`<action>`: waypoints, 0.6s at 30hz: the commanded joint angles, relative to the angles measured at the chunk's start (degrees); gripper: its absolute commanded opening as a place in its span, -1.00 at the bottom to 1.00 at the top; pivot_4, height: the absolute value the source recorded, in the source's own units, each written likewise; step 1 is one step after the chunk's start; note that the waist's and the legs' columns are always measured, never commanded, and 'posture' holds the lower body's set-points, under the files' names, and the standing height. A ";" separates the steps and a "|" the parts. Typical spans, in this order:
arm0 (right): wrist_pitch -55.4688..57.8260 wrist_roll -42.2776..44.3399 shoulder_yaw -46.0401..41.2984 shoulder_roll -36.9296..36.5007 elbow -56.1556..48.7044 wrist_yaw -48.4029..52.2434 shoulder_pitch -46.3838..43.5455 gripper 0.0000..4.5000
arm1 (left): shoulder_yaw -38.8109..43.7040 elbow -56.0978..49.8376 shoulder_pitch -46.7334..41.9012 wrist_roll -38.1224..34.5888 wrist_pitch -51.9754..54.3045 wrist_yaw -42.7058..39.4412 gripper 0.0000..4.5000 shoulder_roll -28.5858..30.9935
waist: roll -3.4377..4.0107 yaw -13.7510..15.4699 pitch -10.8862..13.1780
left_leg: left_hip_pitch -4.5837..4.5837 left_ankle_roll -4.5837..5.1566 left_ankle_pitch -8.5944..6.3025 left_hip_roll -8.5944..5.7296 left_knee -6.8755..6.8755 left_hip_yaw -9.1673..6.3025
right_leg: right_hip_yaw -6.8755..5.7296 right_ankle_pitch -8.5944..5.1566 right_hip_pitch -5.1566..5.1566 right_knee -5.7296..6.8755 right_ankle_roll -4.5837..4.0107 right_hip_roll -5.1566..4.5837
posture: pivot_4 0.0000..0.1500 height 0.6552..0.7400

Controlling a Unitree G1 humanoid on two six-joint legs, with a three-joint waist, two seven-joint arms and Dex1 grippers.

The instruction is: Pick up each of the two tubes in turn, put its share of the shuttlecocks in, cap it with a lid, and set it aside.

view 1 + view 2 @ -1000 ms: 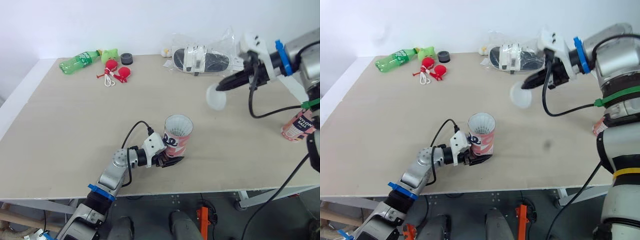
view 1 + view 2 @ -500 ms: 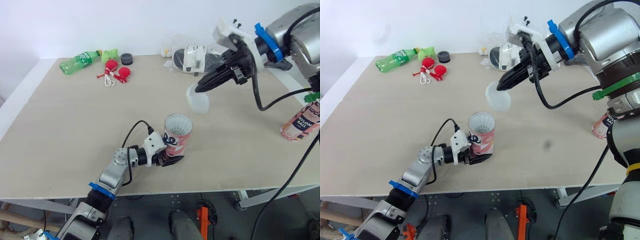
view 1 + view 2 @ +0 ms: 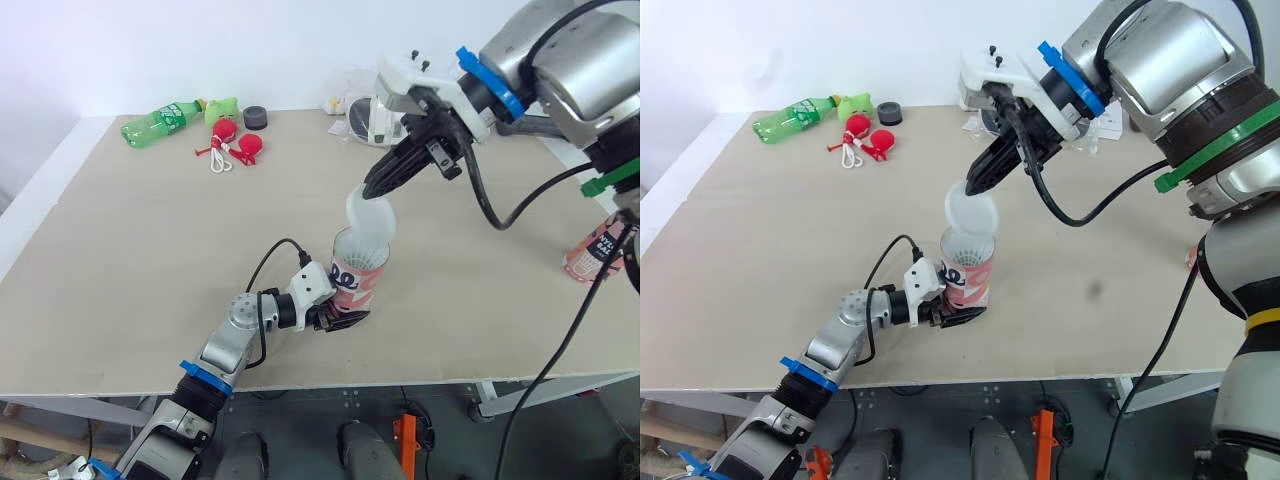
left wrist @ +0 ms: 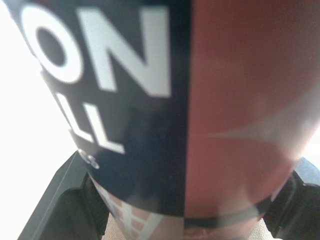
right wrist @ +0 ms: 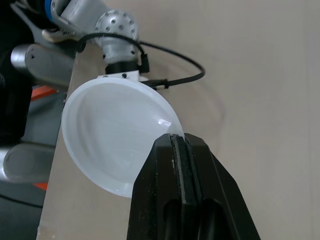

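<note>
A pink tube with a dark label (image 3: 355, 285) stands upright near the table's front edge, white shuttlecock feathers showing in its open mouth. My left gripper (image 3: 340, 318) is shut on its lower part, and the label (image 4: 200, 100) sits close up in the left wrist view. My right gripper (image 3: 375, 190) is shut on the rim of a white translucent lid (image 3: 370, 215), which hangs tilted just above the tube's mouth. The right wrist view shows the fingertips pinching that lid (image 5: 115, 135). A second pink tube (image 3: 607, 250) stands at the table's right edge.
At the back left lie a green bottle (image 3: 160, 120), red toys with a white cord (image 3: 232, 140) and a black round cap (image 3: 254, 117). A clear plastic bag holding slippers (image 3: 395, 115) sits at the back, behind my right arm.
My right gripper has carried the lid left from the right side of the table to just above the tube's mouth. The left gripper and tube have stayed put.
</note>
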 commanded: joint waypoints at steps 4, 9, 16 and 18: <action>-1.83 0.14 1.94 0.36 -1.73 2.48 -1.30 -0.99 | -1.34 2.01 0.82 2.10 2.38 0.46 0.39 0.79 | 0.00 0.12 0.00 | -0.01 0.00 0.00 0.00 0.00 0.00 | 0.00 0.00 0.00 0.00 0.00 -0.01 | 1.00 1.00; -4.29 -0.67 3.12 1.66 -1.16 2.48 -0.78 -0.99 | -1.51 2.01 0.73 2.09 2.49 0.49 0.39 0.80 | 0.00 0.16 0.00 | -0.01 0.00 0.00 0.00 0.00 0.00 | -0.01 0.00 0.00 0.00 0.00 0.00 | 1.00 1.00; -8.76 -2.61 4.20 2.81 -0.33 2.48 0.36 -0.99 | -1.65 1.37 1.17 1.97 3.00 0.58 0.39 0.86 | 0.00 0.33 0.00 | -0.01 0.00 0.00 0.00 0.00 -0.01 | -0.02 -0.01 0.00 0.00 0.00 0.00 | 1.00 1.00; -9.47 -2.72 4.36 2.82 -0.34 2.48 0.52 -0.99 | -1.66 1.20 1.32 1.93 3.14 0.58 0.39 0.89 | 0.00 0.38 0.00 | -0.01 0.00 0.00 0.00 0.00 -0.01 | -0.02 -0.01 0.00 0.00 0.00 0.01 | 1.00 1.00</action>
